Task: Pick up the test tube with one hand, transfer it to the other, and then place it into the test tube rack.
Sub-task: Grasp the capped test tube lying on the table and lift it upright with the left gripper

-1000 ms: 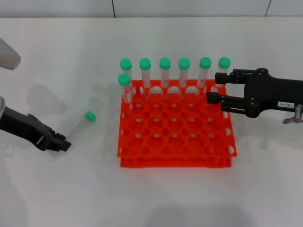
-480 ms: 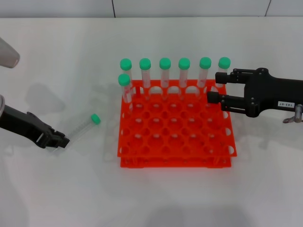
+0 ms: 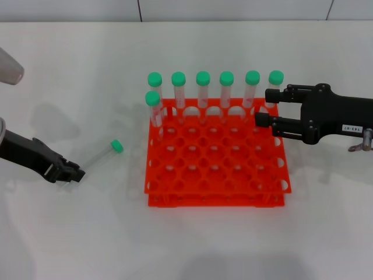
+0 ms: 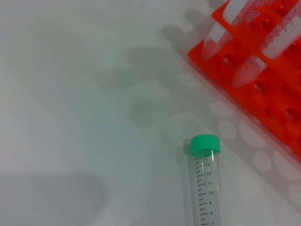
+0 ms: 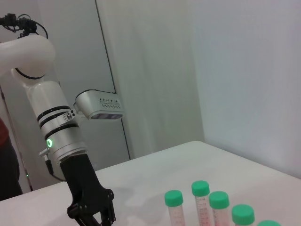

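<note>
The test tube [image 3: 100, 157], clear with a green cap, lies on the white table to the left of the orange test tube rack [image 3: 215, 175]. Its cap points toward the rack. My left gripper [image 3: 71, 173] is low at the tube's bottom end. In the left wrist view the tube [image 4: 205, 188] runs out of the picture toward the gripper, with the rack's corner [image 4: 277, 113] beyond. The left gripper also shows in the right wrist view [image 5: 91, 217]. My right gripper [image 3: 265, 108], with the white label, hovers open and empty over the rack's far right corner.
Several green-capped tubes [image 3: 203, 87] stand in the rack's back row, and one more [image 3: 154, 108] stands in the second row at the left. They also show in the right wrist view [image 5: 202, 197]. The table's far edge meets a wall.
The lying tube's cap has shifted a little toward the rack, and my left gripper has drawn slightly left at its bottom end. The right arm has not moved.
</note>
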Controlling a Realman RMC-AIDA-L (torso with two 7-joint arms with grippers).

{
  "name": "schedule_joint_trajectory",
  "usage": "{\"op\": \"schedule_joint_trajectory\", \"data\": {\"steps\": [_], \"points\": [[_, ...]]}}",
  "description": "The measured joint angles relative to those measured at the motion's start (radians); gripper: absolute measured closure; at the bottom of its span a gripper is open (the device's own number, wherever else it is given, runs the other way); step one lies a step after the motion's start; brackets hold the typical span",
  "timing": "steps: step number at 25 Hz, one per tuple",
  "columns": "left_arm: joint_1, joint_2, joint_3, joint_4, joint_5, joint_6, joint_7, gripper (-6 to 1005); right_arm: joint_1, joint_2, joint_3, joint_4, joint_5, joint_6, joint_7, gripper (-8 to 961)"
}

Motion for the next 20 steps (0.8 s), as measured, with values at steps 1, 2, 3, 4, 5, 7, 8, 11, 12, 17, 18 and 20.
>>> {"op": "schedule_joint_trajectory", "data": {"steps": [1,2,3,4,5,7,8,11,12,17,18,20], "points": [[0.0,0.0,0.0,0.0,0.0,0.0,0.001,826,0.0,0.0,0.0,0.0,0.0,0.0,0.0,380],[0.0,0.0,0.0,0.0,0.0,0.0,0.001,826,0.0,0.0,0.0,0.0,0.001,0.0,0.0,380],[0.0,0.0,0.0,0.0,0.0,0.0,0.002,826,0.0,0.0,0.0,0.0,0.001,0.0,0.0,380],[0.0,0.0,0.0,0.0,0.0,0.0,0.002,825,0.0,0.0,0.0,0.0,0.001,0.001,0.0,381],[-0.001,0.0,0.001,-0.003,0.001,-0.001,0.004,825,0.0,0.0,0.0,0.0,0.001,0.002,0.0,381],[-0.003,0.001,0.002,-0.009,0.002,-0.002,0.004,825,0.0,0.0,0.0,0.0,0.002,0.006,0.0,381],[-0.005,0.002,0.002,-0.014,0.002,-0.003,0.004,825,0.0,0.0,0.0,0.0,0.002,0.008,0.0,381],[-0.008,0.005,0.003,-0.021,0.002,-0.004,0.004,824,0.0,0.0,0.0,0.0,0.002,0.011,0.0,381],[-0.008,0.005,0.002,-0.022,0.002,-0.004,0.005,824,0.0,0.0,0.0,0.0,0.002,0.011,-0.001,381],[-0.008,0.011,-0.006,-0.017,-0.014,-0.003,0.007,823,0.0,0.0,0.0,0.0,0.003,0.012,-0.002,381],[-0.007,0.015,-0.006,-0.017,-0.023,-0.003,0.008,823,0.0,0.0,0.0,0.0,0.003,0.012,-0.002,381],[-0.006,0.026,-0.007,-0.012,-0.061,0.0,0.013,823,0.0,0.0,0.0,0.0,0.005,0.013,-0.003,381]]}}
